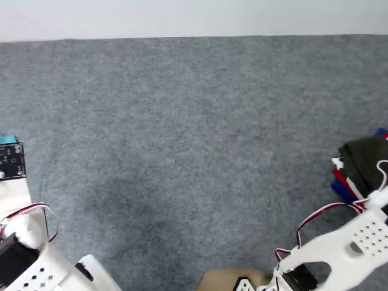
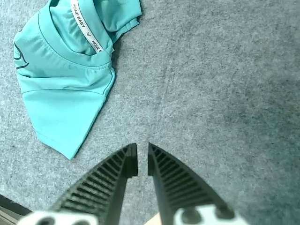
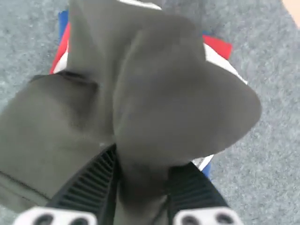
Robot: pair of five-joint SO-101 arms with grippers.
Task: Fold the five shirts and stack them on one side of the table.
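A dark olive shirt lies bunched on top of a stack of red, white and blue shirts. My right gripper is shut on a fold of the olive shirt, which hangs over both fingers. In the high view this stack sits at the table's right edge, beside the right arm. A teal shirt lies crumpled on the grey table cover, apart from my left gripper, which is part open with nothing in it. A sliver of the teal shirt shows at the far left edge.
Grey felt covers the table, with a pale wall behind its far edge. A small black circuit board sits at the left edge near the left arm. A tan object pokes in at the front middle.
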